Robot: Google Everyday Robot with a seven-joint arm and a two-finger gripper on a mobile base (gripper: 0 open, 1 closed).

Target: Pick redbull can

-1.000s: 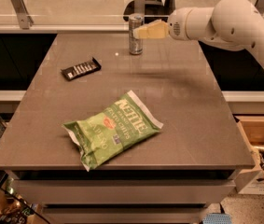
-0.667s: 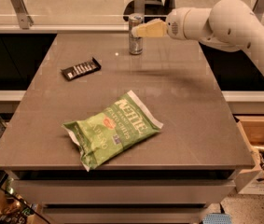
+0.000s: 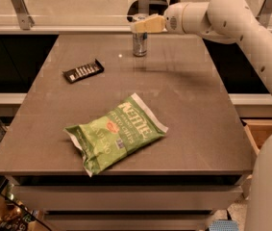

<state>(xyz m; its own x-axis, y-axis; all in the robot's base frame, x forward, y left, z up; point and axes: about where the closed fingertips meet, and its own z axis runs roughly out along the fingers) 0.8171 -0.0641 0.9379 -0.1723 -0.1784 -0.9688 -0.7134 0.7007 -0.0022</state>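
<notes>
The redbull can (image 3: pixel 140 43), slim and silver-and-blue, stands upright on the grey table (image 3: pixel 183 105) near its far edge. My gripper (image 3: pixel 144 24) reaches in from the right on the white arm (image 3: pixel 231 13) and sits at the can's top, covering its upper part. The can's base still rests on the table.
A green chip bag (image 3: pixel 114 131) lies in the middle near the front. A flat black snack bar (image 3: pixel 82 71) lies at the left. A glass railing with metal posts (image 3: pixel 20 6) runs behind the table. An open cardboard box (image 3: pixel 263 131) is at the right.
My gripper has moved a little to the left, from just beside the can to over its top. The can, bag and bar have not moved.
</notes>
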